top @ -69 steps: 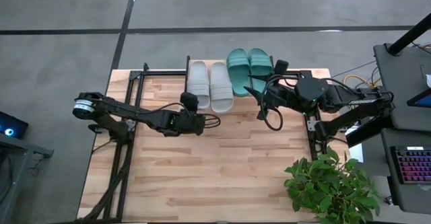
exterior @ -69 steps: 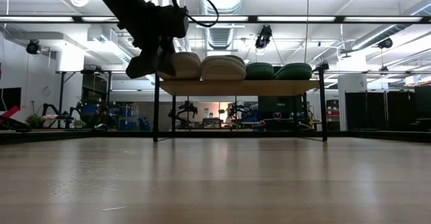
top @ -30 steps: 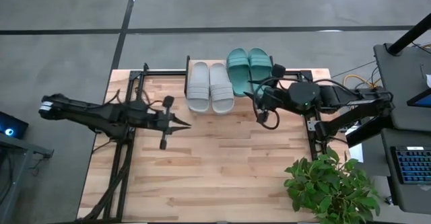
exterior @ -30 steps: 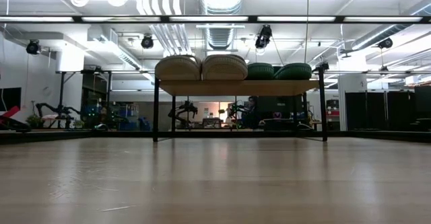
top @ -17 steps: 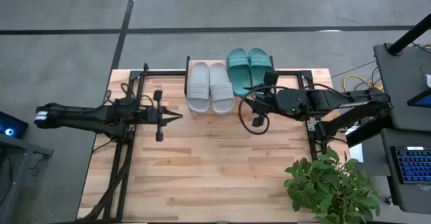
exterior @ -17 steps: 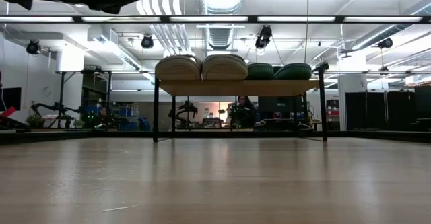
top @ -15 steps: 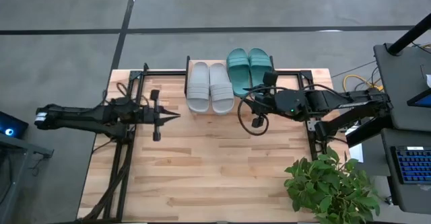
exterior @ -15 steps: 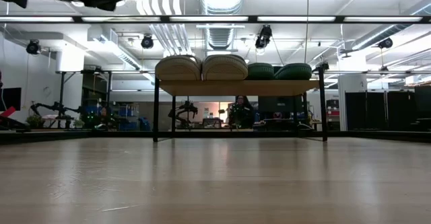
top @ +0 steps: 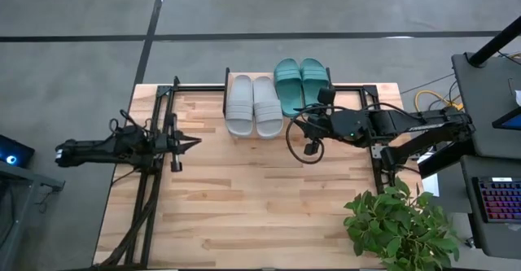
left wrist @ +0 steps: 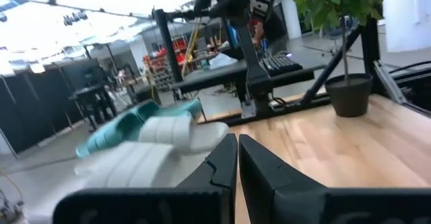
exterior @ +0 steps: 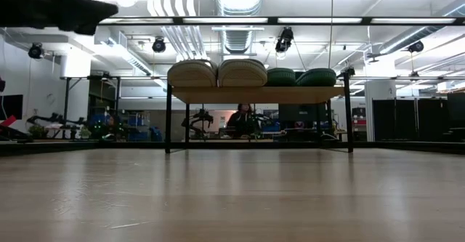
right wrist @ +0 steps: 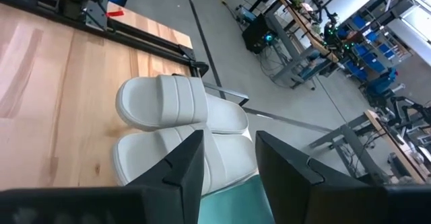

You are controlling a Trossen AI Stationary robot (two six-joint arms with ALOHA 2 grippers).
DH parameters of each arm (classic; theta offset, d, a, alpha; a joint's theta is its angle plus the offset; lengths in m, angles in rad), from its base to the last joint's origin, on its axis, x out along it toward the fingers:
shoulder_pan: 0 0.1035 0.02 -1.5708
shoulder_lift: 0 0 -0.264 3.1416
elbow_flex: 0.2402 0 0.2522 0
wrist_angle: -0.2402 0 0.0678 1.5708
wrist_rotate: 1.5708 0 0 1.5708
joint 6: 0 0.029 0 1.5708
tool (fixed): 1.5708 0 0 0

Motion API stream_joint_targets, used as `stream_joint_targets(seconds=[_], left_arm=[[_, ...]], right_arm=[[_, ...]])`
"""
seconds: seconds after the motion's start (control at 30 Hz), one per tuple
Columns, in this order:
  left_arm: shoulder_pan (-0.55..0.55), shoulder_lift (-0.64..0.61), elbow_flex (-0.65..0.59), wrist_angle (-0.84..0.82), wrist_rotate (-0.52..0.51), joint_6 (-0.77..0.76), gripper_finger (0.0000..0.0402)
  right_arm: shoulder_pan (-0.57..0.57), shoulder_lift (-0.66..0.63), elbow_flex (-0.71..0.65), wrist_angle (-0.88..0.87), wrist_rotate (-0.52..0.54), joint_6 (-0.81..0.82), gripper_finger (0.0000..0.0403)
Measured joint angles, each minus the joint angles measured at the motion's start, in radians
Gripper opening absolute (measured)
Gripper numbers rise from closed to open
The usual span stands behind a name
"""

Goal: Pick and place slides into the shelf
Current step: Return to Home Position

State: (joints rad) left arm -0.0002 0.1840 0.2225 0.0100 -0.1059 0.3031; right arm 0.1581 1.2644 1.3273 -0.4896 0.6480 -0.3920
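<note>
Both pairs of slides stand side by side, soles down, on the shelf's (exterior: 258, 94) plank top at the table's far edge: the grey pair (top: 253, 104) on the left, the teal pair (top: 301, 82) on the right. My right gripper (top: 299, 115) hovers open just off the teal pair's near ends, and its wrist view looks over the grey slides (right wrist: 178, 126). My left gripper (top: 197, 141) is shut, points level toward the right, and hangs over the table's left part, well clear of the shelf.
A potted plant (top: 403, 226) stands at the table's near right corner. Black frame rails (top: 151, 190) run along the table's left side. Bare wood lies in the table's middle and near part. Beyond the table a person (exterior: 243, 118) shows behind the shelf.
My left arm has drawn back toward the table's left edge and risen, its gripper staying shut and level. My right gripper has eased slightly down beside the teal slides. The slides have not moved.
</note>
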Motion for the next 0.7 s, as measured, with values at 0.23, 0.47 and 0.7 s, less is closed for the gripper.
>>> stream_joint_targets(seconds=[0.23,0.47,0.7], left_arm=[[-0.002,-0.128,-0.038,-0.125,0.021,-0.105,0.0],[-0.002,-0.156,-0.042,-0.21,0.027,-0.115,0.0],[-0.002,-0.158,-0.068,-0.236,0.027,-0.136,0.0]], right_arm=[[0.0,0.0,0.0,0.0,0.0,0.026,0.0127],[0.001,0.0,0.0,0.0,0.0,0.067,0.0121],[0.001,-0.001,-0.008,0.007,-0.15,0.143,0.0116]])
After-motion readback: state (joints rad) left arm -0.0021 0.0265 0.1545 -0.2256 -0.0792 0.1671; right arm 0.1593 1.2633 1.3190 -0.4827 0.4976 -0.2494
